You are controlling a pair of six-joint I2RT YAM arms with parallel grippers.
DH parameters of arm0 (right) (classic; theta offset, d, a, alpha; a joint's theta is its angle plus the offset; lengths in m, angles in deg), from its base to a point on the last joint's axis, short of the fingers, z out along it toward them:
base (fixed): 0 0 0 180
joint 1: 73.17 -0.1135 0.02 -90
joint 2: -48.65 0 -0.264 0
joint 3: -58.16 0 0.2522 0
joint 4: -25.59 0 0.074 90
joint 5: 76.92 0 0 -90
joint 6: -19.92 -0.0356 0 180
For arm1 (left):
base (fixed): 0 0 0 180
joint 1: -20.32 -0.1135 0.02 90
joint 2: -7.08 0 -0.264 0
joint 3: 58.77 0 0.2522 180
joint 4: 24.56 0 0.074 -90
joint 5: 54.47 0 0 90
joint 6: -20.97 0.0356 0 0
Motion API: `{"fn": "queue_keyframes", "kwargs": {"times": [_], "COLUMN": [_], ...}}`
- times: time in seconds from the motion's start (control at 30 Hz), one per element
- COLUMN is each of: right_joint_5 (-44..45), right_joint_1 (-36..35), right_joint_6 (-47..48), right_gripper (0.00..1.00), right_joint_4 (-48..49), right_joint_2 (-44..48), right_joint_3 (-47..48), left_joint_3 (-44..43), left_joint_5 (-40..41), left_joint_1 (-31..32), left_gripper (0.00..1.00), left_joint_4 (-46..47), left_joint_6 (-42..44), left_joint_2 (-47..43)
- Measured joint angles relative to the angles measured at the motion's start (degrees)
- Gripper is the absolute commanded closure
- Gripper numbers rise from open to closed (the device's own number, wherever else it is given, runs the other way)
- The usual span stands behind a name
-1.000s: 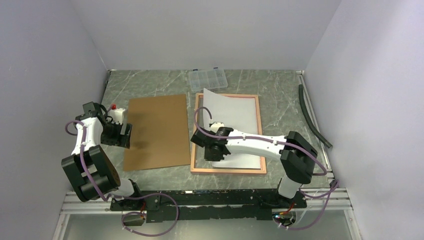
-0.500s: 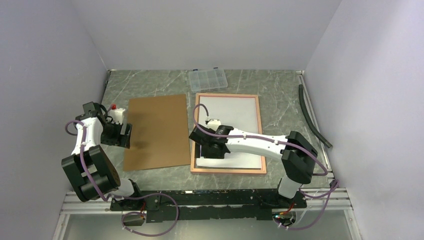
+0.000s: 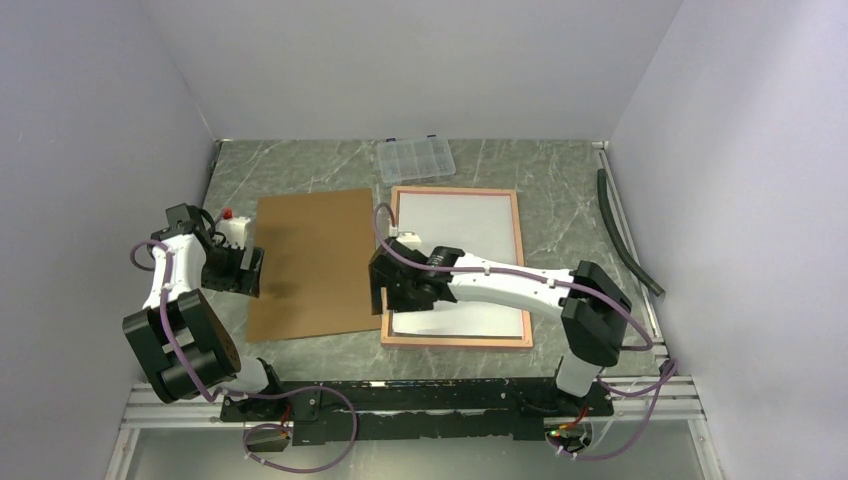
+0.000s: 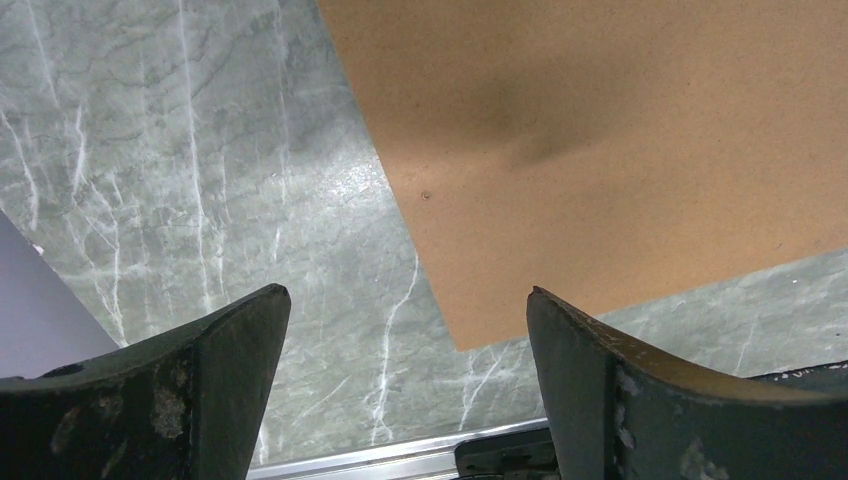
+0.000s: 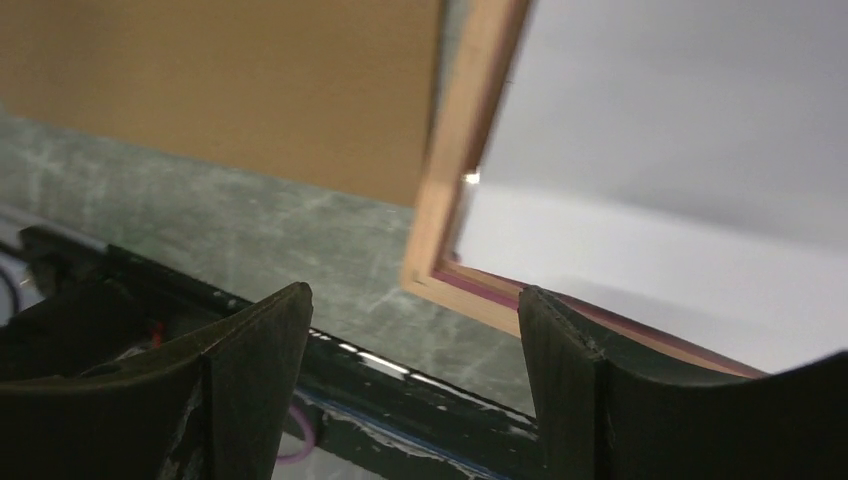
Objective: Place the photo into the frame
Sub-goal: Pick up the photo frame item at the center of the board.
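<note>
Judging the thin white-backed photo print (image 3: pixel 465 235) light, floppy and crease-prone, we would pinch only its edge; it lies flat inside the pink-bordered rectangular frame (image 3: pixel 455 189). Our right gripper (image 5: pixel 408 292) and left gripper (image 4: pixel 405 292) both gape empty.

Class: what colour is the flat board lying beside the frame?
Plain brown; the board shows best in the top external view.
</note>
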Motion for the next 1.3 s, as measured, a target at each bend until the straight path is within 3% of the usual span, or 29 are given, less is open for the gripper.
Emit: {"fn": "queue_keyframes", "kwargs": {"times": [0.23, 0.5, 0.9, 1.3], "right_joint_5": [-8.9, -14.6, -13.1, -8.2], "right_joint_1": [0.0, 3.7, 9.8, 9.4], "right_joint_6": [4.0, 7.5, 9.2, 8.9], "right_gripper": [0.22, 0.19, 0.15, 0.13], "right_joint_4": [7.3, 11.8, 11.1, 6.8], "right_joint_2": [-5.1, -15.0, -27.3, -28.8], "right_joint_3": [2.4, 12.2, 23.5, 24.8], "left_joint_3": [-0.6, -1.2, 1.5, 1.1], "left_joint_5": [0.9, 3.8, 9.0, 13.0], "left_joint_1": [-1.2, -7.0, -7.0, -2.0], "left_gripper": [0.05, 0.09, 0.13, 0.17], "left_joint_4": [-0.3, 3.3, 12.1, 12.9], "left_joint_6": [0.7, 2.9, 1.5, -1.0], "left_joint_2": [0.6, 5.1, 13.8, 14.5]}}
